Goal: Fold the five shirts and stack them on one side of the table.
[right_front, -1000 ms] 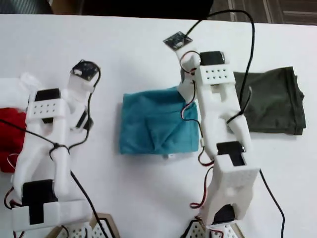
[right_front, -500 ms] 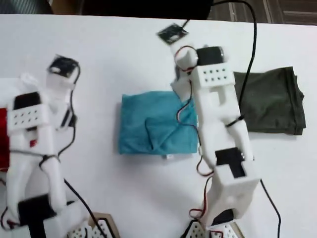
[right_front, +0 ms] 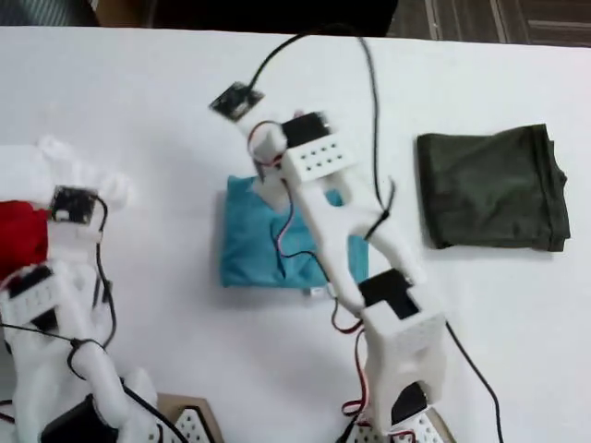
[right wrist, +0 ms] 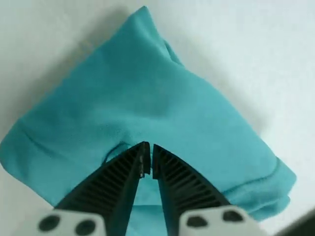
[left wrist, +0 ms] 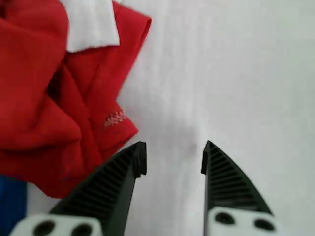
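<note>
Left gripper (left wrist: 172, 157) partly open, empty, beside crumpled red cloth shirt (left wrist: 44, 98); right gripper (right wrist: 149, 160) almost closed, empty, above folded teal cloth shirt (right wrist: 147, 83).

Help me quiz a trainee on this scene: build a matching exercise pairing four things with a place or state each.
Things
1. teal shirt
2. dark green shirt
3. red shirt
4. left gripper

Places or states
A. open, above bare table
B. crumpled, not folded
C. folded, alone at the high view's right
D. mid-table, beneath the right gripper

Pairs: 1-D, 2-C, 3-B, 4-A
</note>
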`<state>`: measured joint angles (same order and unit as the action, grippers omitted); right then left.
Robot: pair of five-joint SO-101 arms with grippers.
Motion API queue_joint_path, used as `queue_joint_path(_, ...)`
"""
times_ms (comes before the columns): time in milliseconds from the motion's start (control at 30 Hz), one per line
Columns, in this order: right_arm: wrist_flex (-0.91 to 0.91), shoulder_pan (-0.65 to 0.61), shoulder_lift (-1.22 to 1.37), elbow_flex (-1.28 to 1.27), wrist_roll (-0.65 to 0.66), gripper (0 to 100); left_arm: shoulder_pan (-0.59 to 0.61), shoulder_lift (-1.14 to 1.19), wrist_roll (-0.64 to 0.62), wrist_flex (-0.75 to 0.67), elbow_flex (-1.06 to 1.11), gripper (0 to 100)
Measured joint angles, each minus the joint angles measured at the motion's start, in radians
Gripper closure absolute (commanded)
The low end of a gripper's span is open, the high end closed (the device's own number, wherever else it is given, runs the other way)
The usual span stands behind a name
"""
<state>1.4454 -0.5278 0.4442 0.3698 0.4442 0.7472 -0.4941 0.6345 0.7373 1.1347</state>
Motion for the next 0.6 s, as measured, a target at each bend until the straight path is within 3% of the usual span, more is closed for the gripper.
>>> queue_joint_path(200,-0.005,-0.049,0.043,-0.003,0.0,97.6,0.006,-0.017,-0.038,-0.058,0.063,80)
queue_joint_path(600,0.071,-0.014,0.046,-0.014,0.0,97.6,0.009,-0.017,-0.071,-0.075,0.069,80)
